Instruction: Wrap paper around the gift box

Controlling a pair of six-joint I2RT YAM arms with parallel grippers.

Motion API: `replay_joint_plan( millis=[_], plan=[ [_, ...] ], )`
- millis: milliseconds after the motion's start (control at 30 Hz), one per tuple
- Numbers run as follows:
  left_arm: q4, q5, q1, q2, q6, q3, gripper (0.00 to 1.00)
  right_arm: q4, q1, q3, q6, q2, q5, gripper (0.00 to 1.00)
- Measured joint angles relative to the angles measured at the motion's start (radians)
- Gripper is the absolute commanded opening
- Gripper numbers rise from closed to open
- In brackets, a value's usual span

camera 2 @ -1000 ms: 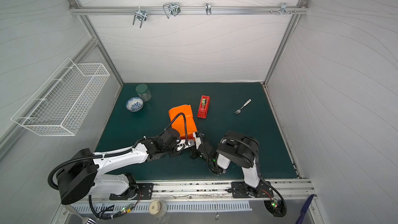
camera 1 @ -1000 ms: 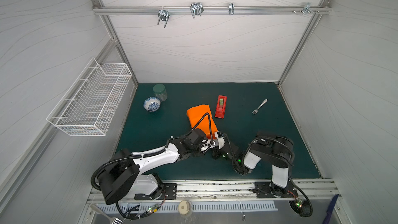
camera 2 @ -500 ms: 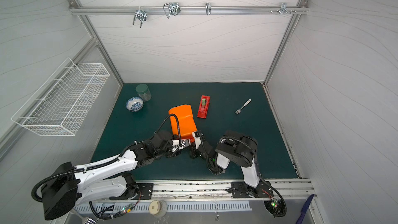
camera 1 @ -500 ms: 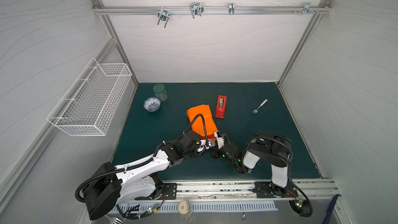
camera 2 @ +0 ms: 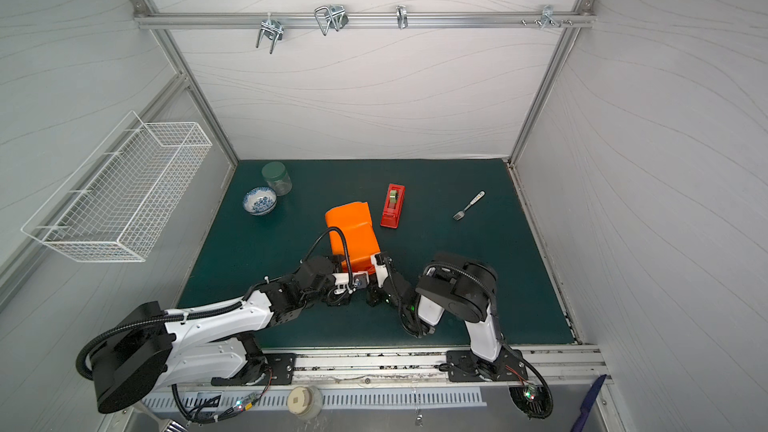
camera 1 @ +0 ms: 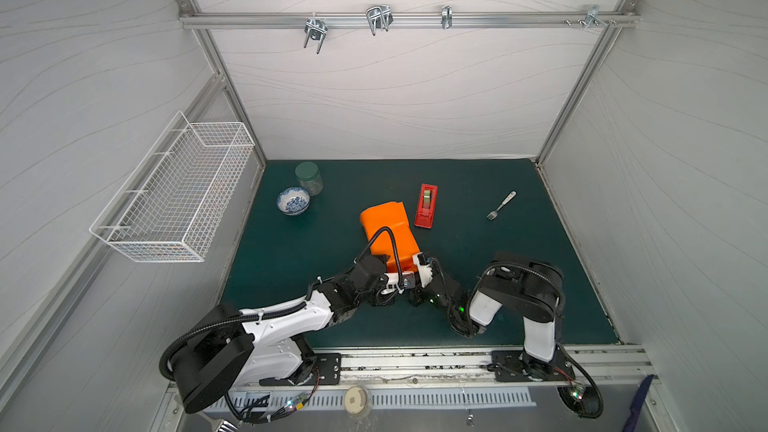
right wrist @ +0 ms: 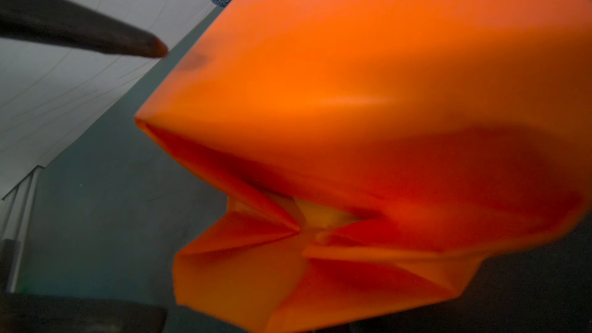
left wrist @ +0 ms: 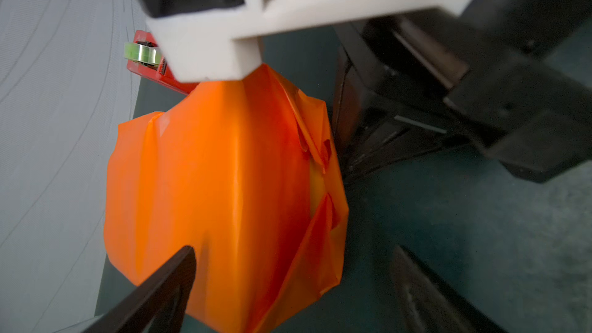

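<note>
The gift box is wrapped in the orange paper (camera 1: pixel 388 228) (camera 2: pixel 353 230) and lies mid-mat in both top views. Only a yellow sliver of the box (left wrist: pixel 315 184) (right wrist: pixel 323 216) shows through a gap in the folded end flaps. Both grippers meet at the parcel's near end. My left gripper (left wrist: pixel 294 286) is open, with its fingers (left wrist: pixel 173 270) on either side of that end and apart from the paper. My right gripper (left wrist: pixel 346 158) comes in from the side, shut on the end flap of the paper. In the right wrist view the flap (right wrist: pixel 288 283) hides its jaws.
A red tape dispenser (camera 1: pixel 427 205) lies just right of the parcel, and a fork (camera 1: pixel 501 205) lies farther right. A blue-patterned bowl (camera 1: pixel 293 201) and a green-lidded jar (camera 1: pixel 309 177) stand at the back left. A white wire basket (camera 1: pixel 174 189) hangs on the left wall.
My left gripper has gone from shut to wide open and let go of the paper's near end. The left arm's base and elbow have swung. The right gripper has stayed shut in place.
</note>
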Motion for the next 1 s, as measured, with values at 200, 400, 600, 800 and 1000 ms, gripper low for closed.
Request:
replay_joint_plan(
  millis=[200,400,600,800,1000],
  plan=[
    [0.083,-0.017,0.001,0.068,0.053,-0.013,0.97,0.000,0.000,0.000,0.000,0.000,0.000,0.00],
    [0.209,-0.042,0.010,0.148,0.086,-0.020,0.96,0.000,0.000,0.000,0.000,0.000,0.000,0.00],
    [0.282,-0.045,0.034,0.193,0.094,-0.021,0.96,0.000,0.000,0.000,0.000,0.000,0.000,0.00],
    [0.332,-0.044,0.048,0.225,0.097,-0.021,0.92,0.001,-0.003,-0.003,0.000,0.000,0.006,0.00],
    [0.351,-0.035,0.063,0.232,0.091,-0.020,0.87,0.002,-0.006,-0.010,0.000,-0.003,0.016,0.00]
  ],
)
